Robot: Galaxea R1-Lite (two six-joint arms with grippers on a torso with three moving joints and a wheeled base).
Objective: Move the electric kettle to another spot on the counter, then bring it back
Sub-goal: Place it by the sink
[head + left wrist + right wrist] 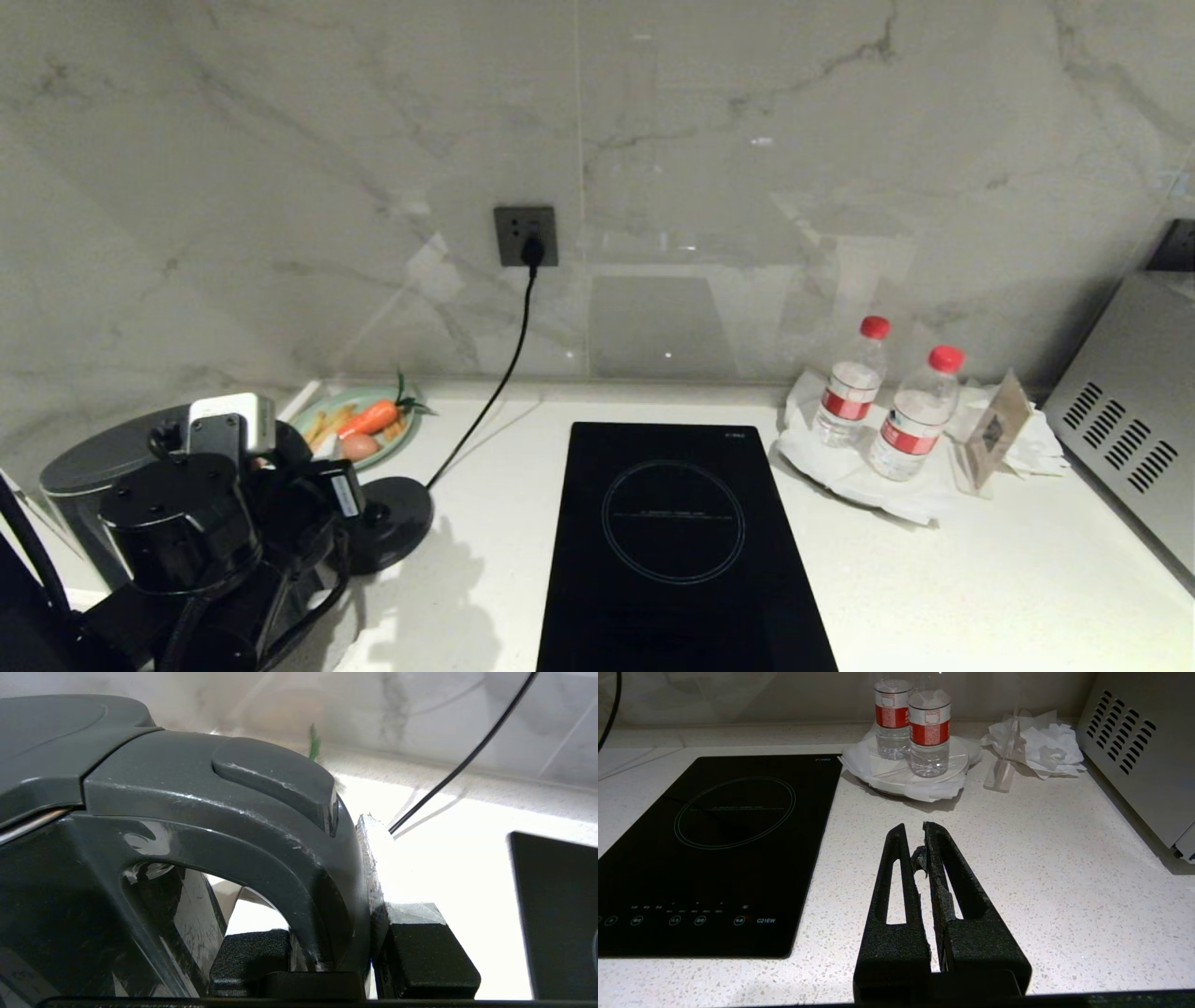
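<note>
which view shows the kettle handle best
The left wrist view: the handle fills it, with the left gripper shut on its loop. The head view shows only part of the kettle behind the arm. The right wrist view shows none of it.

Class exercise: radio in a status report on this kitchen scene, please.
Left gripper shut on electric kettle handle, counter's far left. Right gripper shut, empty, parked over counter. Base disc and induction hob alongside.
</note>
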